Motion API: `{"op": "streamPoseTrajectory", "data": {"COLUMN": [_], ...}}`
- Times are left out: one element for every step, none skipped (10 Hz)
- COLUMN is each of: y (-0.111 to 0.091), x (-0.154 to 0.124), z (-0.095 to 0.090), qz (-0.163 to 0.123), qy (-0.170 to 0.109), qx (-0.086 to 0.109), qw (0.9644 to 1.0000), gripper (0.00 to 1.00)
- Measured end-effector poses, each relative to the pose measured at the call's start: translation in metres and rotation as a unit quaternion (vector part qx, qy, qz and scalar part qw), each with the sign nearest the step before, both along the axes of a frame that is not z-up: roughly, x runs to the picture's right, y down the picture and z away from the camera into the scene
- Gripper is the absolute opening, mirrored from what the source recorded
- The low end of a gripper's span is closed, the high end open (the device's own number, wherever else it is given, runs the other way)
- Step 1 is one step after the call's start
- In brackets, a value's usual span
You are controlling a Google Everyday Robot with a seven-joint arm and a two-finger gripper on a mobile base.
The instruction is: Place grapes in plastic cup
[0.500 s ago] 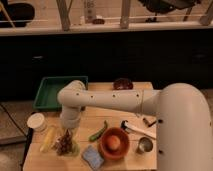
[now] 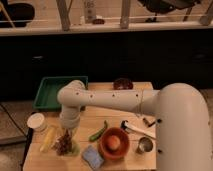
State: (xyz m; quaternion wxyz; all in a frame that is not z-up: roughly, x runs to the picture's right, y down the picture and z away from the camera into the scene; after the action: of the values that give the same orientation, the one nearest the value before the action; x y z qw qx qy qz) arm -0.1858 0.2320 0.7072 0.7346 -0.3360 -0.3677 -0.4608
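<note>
The tool (image 2: pixel 67 132) hangs straight down near the counter's (image 2: pixel 130 162) front left corner, right on top of the grapes (image 2: pixel 63 145); it is partly open, but I cannot tell whether it grips them. The grapes sit at the light-green plastic cup (image 2: pixel 73 149), whose rim shows at their right side. The corn cob (image 2: pixel 48 138) lies just left of them, with the white round container (image 2: pixel 36 121) at the left edge. The green tray (image 2: pixel 46 95) fills the far left corner. The orange bowl (image 2: pixel 115 145) and the metal cup (image 2: pixel 145 145) stand along the front edge.
</note>
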Motion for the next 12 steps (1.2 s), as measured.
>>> {"op": "streamPoseTrajectory", "data": {"y": [-0.0003,-0.0012,-0.0021,-0.0028,-0.003,-0.0032,-0.0032,-0.0031,-0.0029,-0.0038,-0.0056,-0.006], "x": [0.0003,0.0003,0.0003,-0.0001,-0.0007,-0.0007,-0.0014,-0.0017,-0.0012,-0.0001,0.0004,0.0013], "z": [0.0005,0.0005,0.001,0.0009,0.0005,0.0004,-0.0001,-0.0004,-0.0005,0.0017,0.0028,0.0027], "qz": [0.0,0.0,0.0,0.0,-0.001,-0.002,-0.003,-0.004,-0.004,-0.003,-0.002,-0.003], "qy": [0.0,-0.001,-0.001,-0.001,-0.002,-0.003,-0.004,-0.005,-0.005,-0.004,-0.003,-0.002], "qx": [-0.001,-0.002,-0.002,-0.003,-0.004,-0.004,-0.005,-0.006,-0.006,-0.005,-0.005,-0.006], "qw": [1.0,1.0,1.0,1.0,1.0,1.0,1.0,1.0,1.0,1.0,1.0,1.0], "gripper": [0.48,0.49,0.55,0.58,0.58,0.58,0.54,0.54,0.54,0.62,0.71,0.77]}}
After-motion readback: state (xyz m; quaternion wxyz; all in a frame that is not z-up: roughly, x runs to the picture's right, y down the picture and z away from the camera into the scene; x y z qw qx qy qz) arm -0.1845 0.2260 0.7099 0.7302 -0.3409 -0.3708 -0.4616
